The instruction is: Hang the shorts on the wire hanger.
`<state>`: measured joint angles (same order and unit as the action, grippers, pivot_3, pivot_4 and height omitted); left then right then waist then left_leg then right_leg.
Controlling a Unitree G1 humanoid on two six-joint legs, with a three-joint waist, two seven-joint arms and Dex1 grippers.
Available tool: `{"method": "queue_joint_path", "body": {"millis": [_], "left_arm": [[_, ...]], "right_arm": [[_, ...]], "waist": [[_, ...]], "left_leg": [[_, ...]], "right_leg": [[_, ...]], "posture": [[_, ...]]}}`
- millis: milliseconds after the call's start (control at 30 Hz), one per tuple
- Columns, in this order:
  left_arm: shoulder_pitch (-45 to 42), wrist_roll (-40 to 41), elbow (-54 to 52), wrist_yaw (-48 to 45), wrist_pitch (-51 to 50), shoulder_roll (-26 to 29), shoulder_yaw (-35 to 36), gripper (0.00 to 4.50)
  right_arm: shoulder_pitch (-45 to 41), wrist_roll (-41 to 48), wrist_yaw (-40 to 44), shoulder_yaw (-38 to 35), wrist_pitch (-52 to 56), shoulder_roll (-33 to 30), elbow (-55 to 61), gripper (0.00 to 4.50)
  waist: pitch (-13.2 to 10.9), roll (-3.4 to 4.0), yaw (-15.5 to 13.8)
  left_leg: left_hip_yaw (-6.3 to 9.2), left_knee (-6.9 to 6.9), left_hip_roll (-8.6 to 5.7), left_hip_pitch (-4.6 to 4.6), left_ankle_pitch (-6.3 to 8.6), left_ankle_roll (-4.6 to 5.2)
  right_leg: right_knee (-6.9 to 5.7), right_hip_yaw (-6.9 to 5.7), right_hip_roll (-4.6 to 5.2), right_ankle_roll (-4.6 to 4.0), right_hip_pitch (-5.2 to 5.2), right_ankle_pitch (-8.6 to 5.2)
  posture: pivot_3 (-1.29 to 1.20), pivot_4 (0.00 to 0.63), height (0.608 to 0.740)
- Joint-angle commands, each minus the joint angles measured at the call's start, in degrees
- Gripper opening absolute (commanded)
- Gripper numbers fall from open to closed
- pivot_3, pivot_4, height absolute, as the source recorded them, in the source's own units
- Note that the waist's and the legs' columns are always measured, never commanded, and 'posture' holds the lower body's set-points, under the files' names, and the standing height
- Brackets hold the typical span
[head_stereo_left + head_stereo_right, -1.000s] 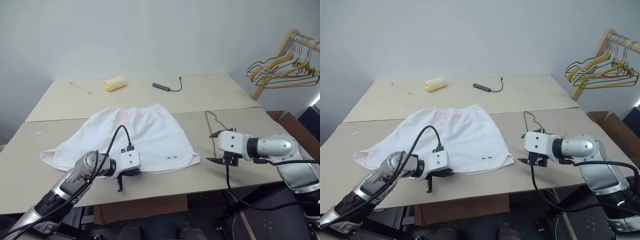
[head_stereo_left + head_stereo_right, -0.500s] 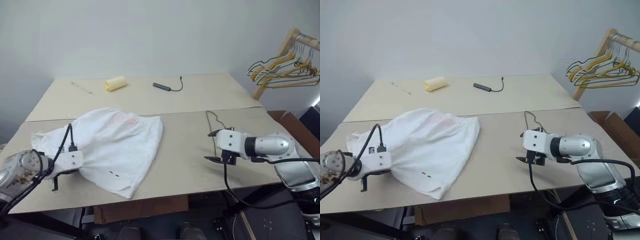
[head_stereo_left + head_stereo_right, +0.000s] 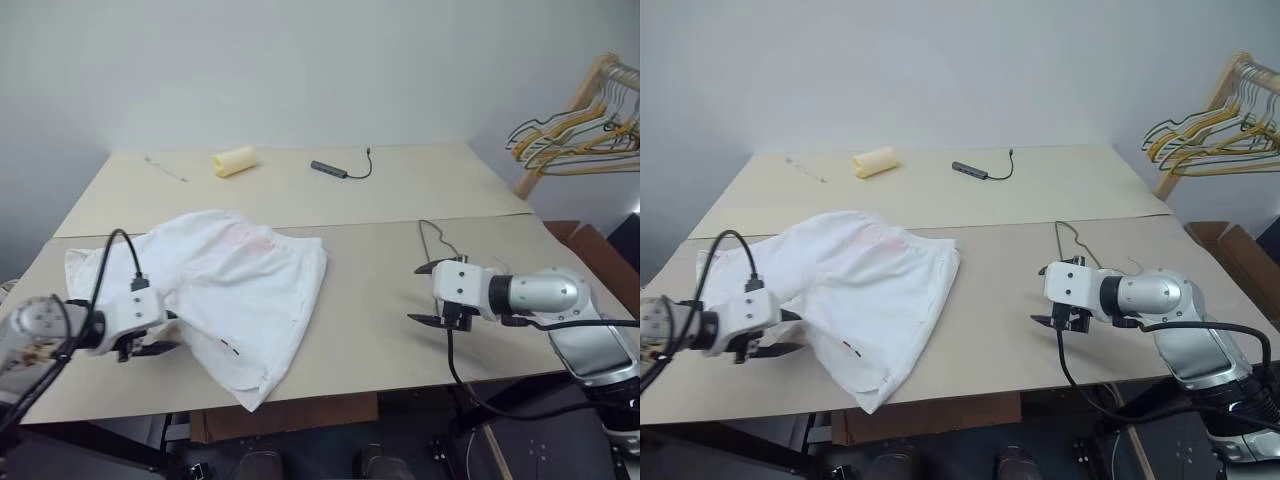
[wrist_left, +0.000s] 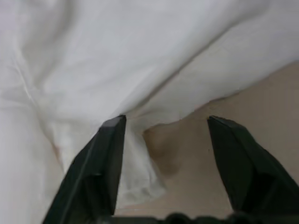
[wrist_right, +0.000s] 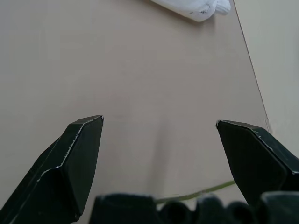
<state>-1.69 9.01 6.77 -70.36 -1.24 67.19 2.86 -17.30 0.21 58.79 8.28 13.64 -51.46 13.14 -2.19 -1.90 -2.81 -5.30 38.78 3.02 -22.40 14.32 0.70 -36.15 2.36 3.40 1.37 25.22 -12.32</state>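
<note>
Beige tabletop (image 3: 380,190) bears the shorts (image 3: 230,290); beside them, left gripper (image 4: 163,140) gapes empty; right gripper (image 3: 428,293) also spread, empty.

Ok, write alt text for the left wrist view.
Two open black fingers hover over rumpled white shorts. A fold of cloth lies beside one of them, and bare tan table shows past the hem.

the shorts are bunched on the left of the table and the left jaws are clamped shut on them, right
Not quite. The shorts are bunched on the left of the table, but the left gripper stands with its jaws open beside the fabric, as the left wrist view shows.
</note>
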Motion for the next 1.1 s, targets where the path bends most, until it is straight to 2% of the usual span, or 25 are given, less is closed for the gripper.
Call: {"method": "queue_joint_path", "body": {"millis": [33,67,200,333,400,600,733,800,900,1100], "left_arm": [[2.5,0.9,-0.6,-4.1,2.3,3.2,3.2,4.25],[3.3,2.2,-1.3,-5.3,2.2,3.3,4.1,4.49],[5.0,11.5,-7.8,-9.9,-1.8,0.8,7.5,4.49],[4.5,19.8,-16.4,-9.1,-7.8,-5.7,5.9,4.49],[3.9,21.4,-20.1,-7.3,-11.3,-8.6,3.8,4.49],[0.3,15.8,-22.9,0.2,-19.7,-16.0,-7.7,4.49],[-1.4,9.6,-22.1,3.6,-22.0,-17.6,-13.7,4.49],[-2.1,6.2,-21.0,5.6,-22.0,-17.9,-15.6,4.49],[-3.0,6.1,-20.4,6.6,-24.6,-18.6,-15.8,4.49],[-3.2,6.3,-19.8,5.3,-26.3,-18.1,-15.9,2.68]], "right_arm": [[-0.8,0.3,-0.6,-1.8,0.4,-0.4,1.9,4.50],[-0.9,0.4,-0.6,-1.8,0.4,-0.2,1.8,4.50],[-0.8,0.2,-1.0,-1.5,0.5,0.1,1.8,4.50],[-0.5,0.0,-1.6,-1.7,0.9,0.3,2.3,4.50],[-0.3,0.0,-1.9,-1.8,1.0,0.4,2.5,4.50],[0.4,0.0,-3.1,-2.1,1.9,0.3,3.8,4.50],[0.7,0.1,-3.7,-2.1,2.3,0.3,4.3,4.50],[0.9,0.2,-3.9,-2.2,2.5,0.4,4.6,4.50],[1.1,0.1,-4.1,-2.2,2.6,0.3,4.8,4.50],[0.4,-0.4,-4.5,-1.4,2.1,0.4,3.8,4.50]], "waist": [[0.0,0.00,0.3],[0.0,0.00,0.4],[0.0,-0.01,0.3],[0.0,0.00,0.1],[0.0,-0.02,0.2],[0.0,-0.05,0.5],[0.0,-0.06,0.8],[0.0,-0.06,0.8],[0.1,-0.07,0.8],[0.1,-0.07,0.9]], "left_leg": [[-0.01,0.01,0.00,0.04,0.00,0.00],[-0.01,0.01,0.00,0.09,0.00,0.00],[-0.01,0.10,0.02,0.09,-0.01,-0.01],[-0.01,0.12,-0.01,0.08,-0.01,-0.01],[-0.01,0.12,0.00,0.07,-0.01,0.00],[0.07,0.16,-0.05,0.17,-0.02,0.01],[0.11,0.19,-0.05,0.28,-0.02,0.02],[0.13,0.19,-0.05,0.34,-0.02,0.02],[0.16,0.19,-0.05,0.37,-0.02,0.02],[0.16,0.19,-0.06,0.41,-0.02,0.02]], "right_leg": [[-0.01,0.01,0.00,0.00,-0.04,0.00],[-0.01,0.01,0.01,0.00,-0.08,-0.01],[-0.07,0.00,0.01,0.01,-0.09,0.00],[-0.05,0.01,0.04,0.03,-0.11,0.01],[-0.07,0.02,0.01,0.05,-0.12,0.03],[-0.10,0.05,-0.05,0.37,-0.25,0.22],[-0.08,0.08,-0.08,0.28,-0.37,0.17],[-0.07,0.08,-0.08,0.20,-0.42,0.13],[-0.07,0.08,-0.08,0.11,-0.47,0.07],[-0.04,0.08,-0.06,0.10,-0.52,0.07]], "posture": [[0.11,0.000,0.740],[0.11,0.000,0.740],[0.10,0.000,0.740],[0.09,0.000,0.740],[0.09,0.000,0.740],[0.06,0.000,0.740],[0.06,0.000,0.740],[0.06,0.000,0.740],[0.06,0.000,0.740],[0.06,0.000,0.740]]}}
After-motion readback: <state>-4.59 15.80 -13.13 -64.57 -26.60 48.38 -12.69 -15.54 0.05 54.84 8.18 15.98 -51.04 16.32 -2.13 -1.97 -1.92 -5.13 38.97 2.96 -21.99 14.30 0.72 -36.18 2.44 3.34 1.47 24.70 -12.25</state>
